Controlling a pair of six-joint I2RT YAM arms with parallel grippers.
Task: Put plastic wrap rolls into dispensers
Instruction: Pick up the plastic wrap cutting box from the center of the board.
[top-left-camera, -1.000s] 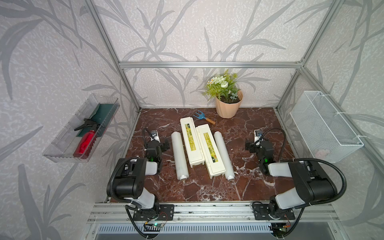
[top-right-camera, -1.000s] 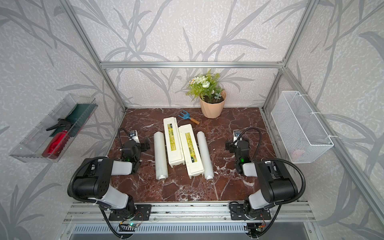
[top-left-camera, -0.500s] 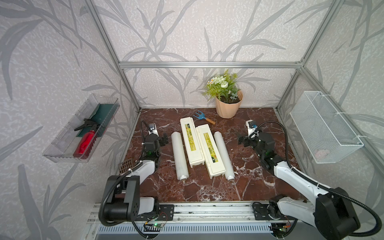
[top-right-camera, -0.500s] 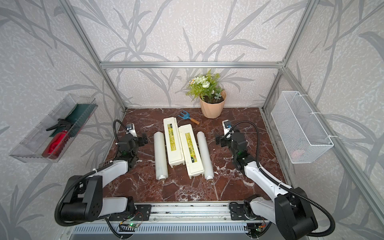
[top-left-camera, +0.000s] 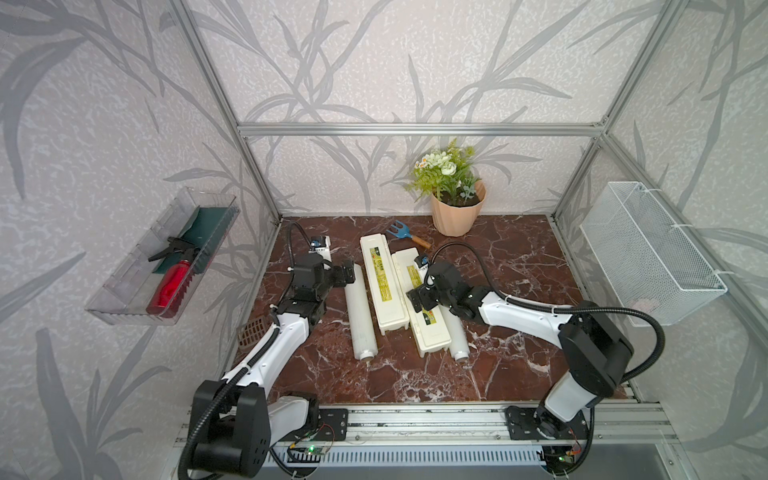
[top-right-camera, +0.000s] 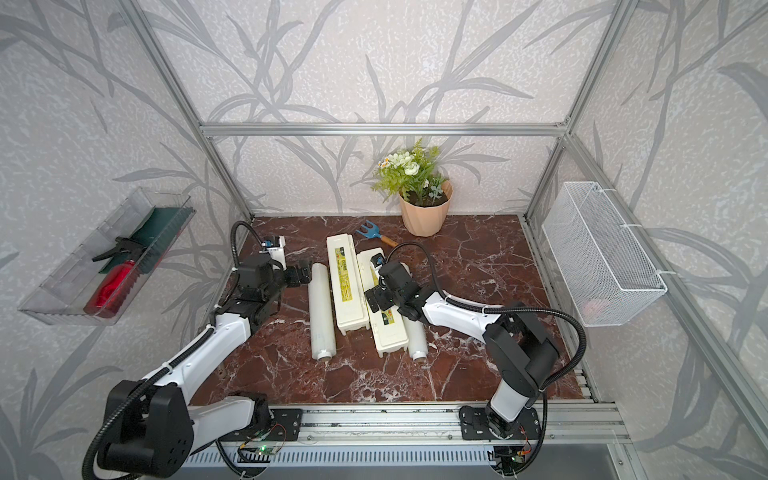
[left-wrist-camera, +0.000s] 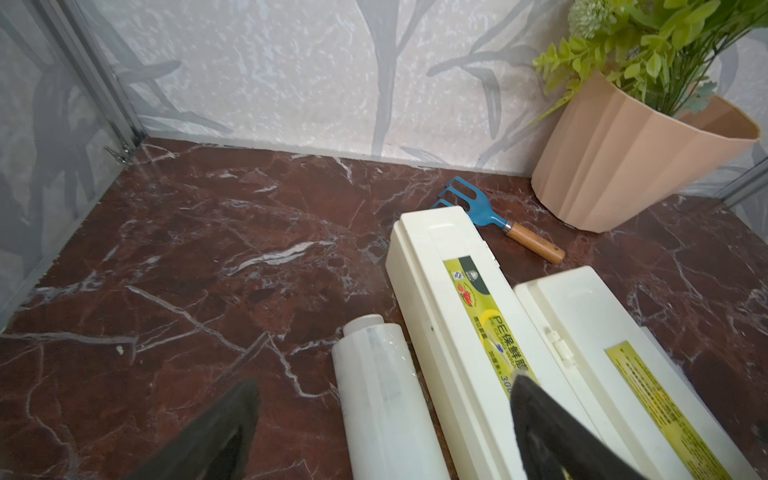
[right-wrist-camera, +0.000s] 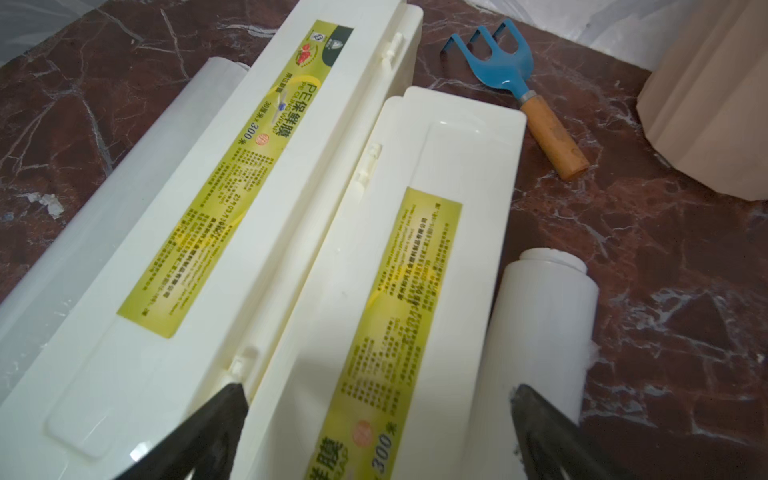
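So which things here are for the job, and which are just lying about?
For the job: two translucent-white plastic wrap rolls; two cream-white lidded dispenser boxes.
Lying about: peach potted plant, blue garden fork, red spray bottle, white wire basket.

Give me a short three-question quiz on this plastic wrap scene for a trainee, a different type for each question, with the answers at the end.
1. True or false: the dispenser under the right gripper has its lid open.
2. Multiple choice: how many plastic wrap rolls lie loose, not yet loaded? A) none B) one C) two
3. Fill in: the blue rake lies close to the peach-coloured ____.
Key: 1 false; 2 C; 3 flowerpot.
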